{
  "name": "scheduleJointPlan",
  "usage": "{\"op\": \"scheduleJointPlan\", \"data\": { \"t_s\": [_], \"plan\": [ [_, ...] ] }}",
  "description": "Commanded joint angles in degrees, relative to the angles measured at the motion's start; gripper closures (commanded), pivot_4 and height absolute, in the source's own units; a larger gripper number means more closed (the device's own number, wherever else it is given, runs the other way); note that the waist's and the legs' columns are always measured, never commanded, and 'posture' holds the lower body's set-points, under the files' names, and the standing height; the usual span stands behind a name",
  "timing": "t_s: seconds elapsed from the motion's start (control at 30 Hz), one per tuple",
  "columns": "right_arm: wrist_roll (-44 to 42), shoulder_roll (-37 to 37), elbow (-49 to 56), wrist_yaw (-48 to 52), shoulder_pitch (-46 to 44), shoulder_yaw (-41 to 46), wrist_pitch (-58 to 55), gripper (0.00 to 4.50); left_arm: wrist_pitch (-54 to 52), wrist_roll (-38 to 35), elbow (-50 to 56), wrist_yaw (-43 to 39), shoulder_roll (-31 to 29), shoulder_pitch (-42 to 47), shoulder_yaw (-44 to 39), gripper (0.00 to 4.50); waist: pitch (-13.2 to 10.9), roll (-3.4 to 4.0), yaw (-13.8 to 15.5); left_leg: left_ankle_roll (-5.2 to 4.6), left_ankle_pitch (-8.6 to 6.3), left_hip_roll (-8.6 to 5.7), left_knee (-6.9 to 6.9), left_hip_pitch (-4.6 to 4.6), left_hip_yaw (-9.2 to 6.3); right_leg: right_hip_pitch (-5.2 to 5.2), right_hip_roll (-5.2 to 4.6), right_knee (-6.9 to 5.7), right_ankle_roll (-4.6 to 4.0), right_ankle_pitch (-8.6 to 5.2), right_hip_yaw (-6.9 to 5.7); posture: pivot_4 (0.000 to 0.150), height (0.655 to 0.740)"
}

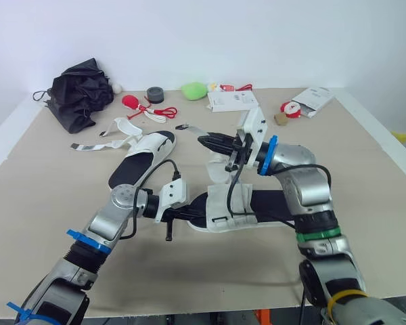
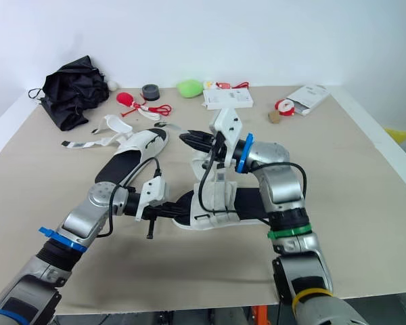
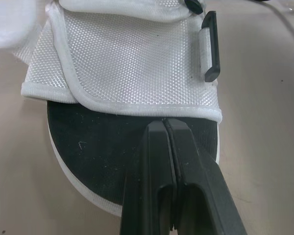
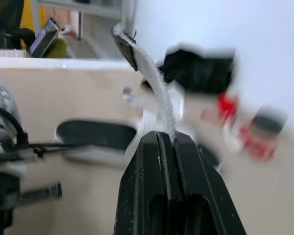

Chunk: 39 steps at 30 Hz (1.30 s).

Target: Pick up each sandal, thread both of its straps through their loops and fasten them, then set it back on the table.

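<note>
One sandal (image 1: 143, 154) lies unfastened on the table (image 1: 47, 203) at the left. The left gripper (image 3: 165, 122), fingers pressed together, sits over the middle sandal's (image 1: 271, 203) black insole. The right gripper (image 1: 204, 141) is clamped on a white strap (image 4: 159, 83) raised above it. The lettering on the white box (image 1: 231, 101) is too small to read

We see a beige table (image 1: 40, 189) with a pale rim reaching a plain white wall (image 1: 271, 34) at the far side; something yellow (image 1: 400, 136) sits beyond its right edge.
</note>
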<state>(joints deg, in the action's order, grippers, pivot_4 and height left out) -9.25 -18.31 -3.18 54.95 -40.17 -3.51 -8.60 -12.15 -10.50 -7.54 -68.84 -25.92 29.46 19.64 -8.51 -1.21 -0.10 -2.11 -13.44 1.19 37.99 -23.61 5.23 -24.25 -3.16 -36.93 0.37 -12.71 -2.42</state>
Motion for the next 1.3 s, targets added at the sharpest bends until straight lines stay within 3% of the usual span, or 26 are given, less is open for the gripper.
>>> {"op": "scheduleJointPlan", "data": {
  "t_s": [0.03,0.33,0.53,0.77,0.8,0.83,0.9,0.97,1.0,1.13,1.27,1.3],
  "plan": [
    [2.48,-3.72,11.02,0.45,1.50,-0.94,12.40,4.46,-1.19,3.52,-4.81,-0.49,-0.73,-1.52,3.28,4.50,-0.02,0.00,0.25,0.00,0.00,0.00,0.00,-0.05,0.01,-0.04,0.00,0.00,-0.01,0.00,0.01,0.150,0.7400],
    [6.40,-15.54,13.88,7.37,7.68,-7.99,42.22,4.46,-0.22,3.75,-6.42,-1.28,-0.37,-0.61,3.44,4.50,-0.12,-0.15,0.51,0.00,-0.01,-0.01,-0.01,-0.06,0.02,-0.05,0.14,0.01,0.01,-0.10,0.13,0.150,0.7400],
    [8.89,-19.55,7.78,7.18,7.71,-10.68,58.94,4.46,0.05,3.86,-6.83,-1.30,-0.02,-0.39,3.56,4.50,-0.17,-0.25,0.54,0.00,-0.01,0.00,0.00,0.08,0.00,0.07,0.18,0.00,-0.16,-0.19,0.16,0.150,0.7400],
    [12.16,-24.06,0.51,6.15,7.27,-12.85,68.52,4.46,0.15,3.82,-6.91,-1.16,0.18,-0.42,3.68,4.50,-0.20,-0.29,0.52,0.00,-0.01,0.01,-0.04,0.22,0.01,0.17,0.18,-0.01,-0.25,-0.24,0.19,0.150,0.7400],
    [13.00,-24.56,-0.44,6.09,7.02,-13.01,68.13,3.80,0.16,3.81,-6.90,-1.15,0.21,-0.43,3.72,4.50,-0.20,-0.29,0.51,0.00,-0.01,0.02,-0.04,0.25,0.01,0.20,0.18,-0.01,-0.31,-0.28,0.19,0.150,0.7400],
    [13.70,-24.86,-1.29,5.71,6.72,-12.98,68.54,3.58,0.14,3.80,-6.88,-1.13,0.25,-0.44,3.76,4.50,-0.20,-0.30,0.51,0.00,-0.01,0.02,-0.04,0.28,0.01,0.23,0.18,-0.01,-0.32,-0.28,0.20,0.150,0.7400],
    [15.17,-24.91,-3.05,3.85,5.45,-12.20,69.38,2.70,0.17,3.75,-6.92,-1.14,0.33,-0.43,3.83,4.50,-0.20,-0.30,0.51,0.01,0.00,0.04,-0.04,0.38,0.01,0.31,0.17,-0.02,-0.33,-0.28,0.18,0.150,0.7400],
    [15.00,-25.87,-3.65,3.65,4.54,-12.56,68.61,1.65,0.14,3.72,-6.93,-1.16,0.41,-0.41,3.92,4.50,-0.20,-0.30,0.51,0.03,0.01,0.05,-0.03,0.43,0.02,0.33,0.16,-0.02,-0.35,-0.25,0.18,0.150,0.7400],
    [13.56,-26.73,-3.09,4.02,4.37,-12.65,67.02,1.41,0.13,3.72,-6.94,-1.16,0.43,-0.39,3.95,4.50,-0.20,-0.30,0.53,0.04,0.02,0.05,-0.02,0.43,0.02,0.33,0.16,-0.02,-0.36,-0.25,0.18,0.150,0.7400],
    [6.53,-31.49,2.36,5.77,4.79,-10.95,55.35,1.41,0.12,3.75,-6.92,-1.29,0.44,-0.43,4.01,4.50,-0.20,-0.31,0.58,0.05,0.02,0.05,-0.03,0.41,0.03,0.33,0.10,-0.02,-0.43,-0.25,0.16,0.150,0.7400],
    [-8.69,-39.25,14.37,6.06,6.99,-4.77,25.56,1.41,0.18,3.74,-6.92,-1.45,0.43,-0.54,3.98,4.50,-0.20,-0.29,0.74,0.06,0.00,0.05,-0.05,0.35,0.02,0.29,0.00,-0.02,-0.72,-0.14,0.07,0.150,0.7400],
    [-16.93,-42.40,18.71,4.87,8.61,-2.52,14.70,1.41,0.23,3.75,-7.00,-1.49,0.47,-0.50,3.97,4.50,-0.20,-0.29,0.76,0.06,0.00,0.05,-0.05,0.35,0.02,0.30,-0.02,-0.02,-0.74,-0.14,0.04,0.150,0.7400]
  ]
}}
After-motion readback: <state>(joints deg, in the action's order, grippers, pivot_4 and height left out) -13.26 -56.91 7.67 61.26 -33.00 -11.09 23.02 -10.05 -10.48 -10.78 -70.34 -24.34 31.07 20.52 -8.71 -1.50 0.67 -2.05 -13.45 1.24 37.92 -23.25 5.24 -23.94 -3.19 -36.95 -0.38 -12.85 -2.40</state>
